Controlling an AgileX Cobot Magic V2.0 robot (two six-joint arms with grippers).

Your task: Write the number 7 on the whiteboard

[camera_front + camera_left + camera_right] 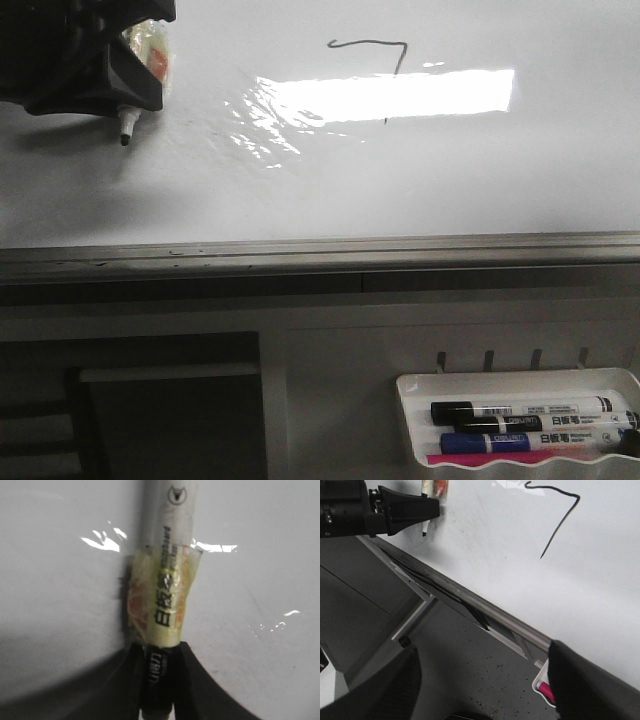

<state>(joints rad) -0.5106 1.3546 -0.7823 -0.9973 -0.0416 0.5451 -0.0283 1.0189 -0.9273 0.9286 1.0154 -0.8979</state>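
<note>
While the left gripper (118, 75) clamped the taped marker (167, 580), the number 7 (375, 60) stood complete on the whiteboard (300, 200). Right gripper (480, 690): spread wide, empty. Best practice: keep the tip clear of the board to avoid stray marks.

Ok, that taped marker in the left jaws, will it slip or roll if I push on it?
The marker probably won't slip: it sits shut between the jaws of the left gripper, with tape wrapped just above the grip. It looks stiff and light. Released, its round barrel would likely roll along the whiteboard.

A white marker tray (415, 420) holds a black-capped marker (530, 409), a blue-capped marker (535, 440) and perhaps a pink eraser (500, 458).
</note>
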